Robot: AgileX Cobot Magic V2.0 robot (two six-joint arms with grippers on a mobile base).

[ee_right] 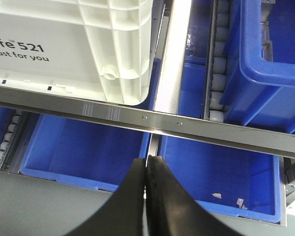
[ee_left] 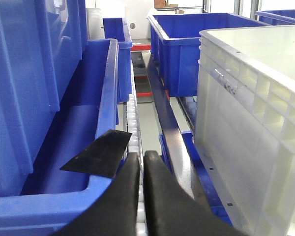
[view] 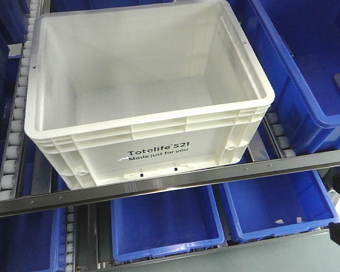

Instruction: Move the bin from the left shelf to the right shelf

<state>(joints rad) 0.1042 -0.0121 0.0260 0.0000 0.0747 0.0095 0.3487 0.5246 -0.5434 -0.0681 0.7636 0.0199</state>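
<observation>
bin on roller shelf, empty | looks light, stiff, slick-walled, too bulky for one arm; take under ribbed rim, both sides | left hand, right hand closed, holding nothing

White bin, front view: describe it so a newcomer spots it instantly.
Start at the metal rail running across the shelf front. The bin sits just behind it on the upper level, between roller tracks, empty inside. It is the only white crate among blue bins, and its front wall carries black print reading "Totelife 521 Made just for you".
</observation>
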